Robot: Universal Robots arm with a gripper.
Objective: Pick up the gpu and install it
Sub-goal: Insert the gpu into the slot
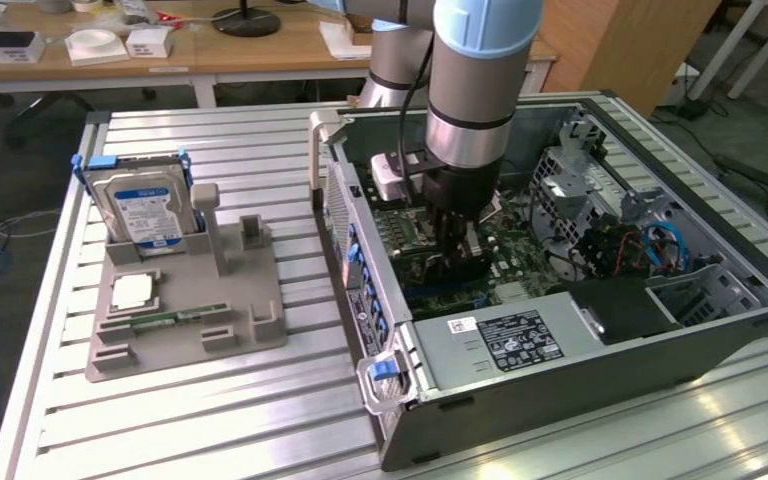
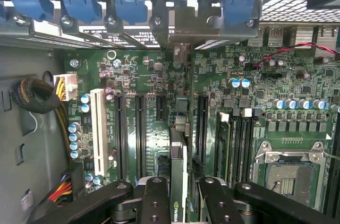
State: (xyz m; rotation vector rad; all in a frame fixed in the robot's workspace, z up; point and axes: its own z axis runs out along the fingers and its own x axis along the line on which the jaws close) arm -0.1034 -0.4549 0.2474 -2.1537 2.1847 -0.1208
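Jaws are clenched on the gpu (image 2: 179,181), which stands on edge between the two black fingers (image 2: 154,203) of the gripper (image 2: 179,205) in the wrist view, its green edge and logo facing the camera and its far end reaching the metal bracket (image 2: 183,25) at the rear slot openings. Working across the exterior view from its left: a grey fixture tray (image 1: 184,320) sits on the slatted table (image 1: 224,420), holding a silver hard drive (image 1: 144,210) with a blue label upright in a slot, and a small green memory stick (image 1: 171,318) standing on its long edge; the upright slots evidently present each part edge-up for grasping. Next comes the open computer case (image 1: 558,330), lying on its side so the motherboard (image 2: 297,91) faces upward for vertical access. The arm (image 1: 478,90) descends into the case, gripper low over the board. The card appears aligned over a long expansion slot, between the neighbouring black slots (image 2: 139,128); whether it is fully seated cannot be judged. An empty processor socket (image 2: 289,173) lies nearby.
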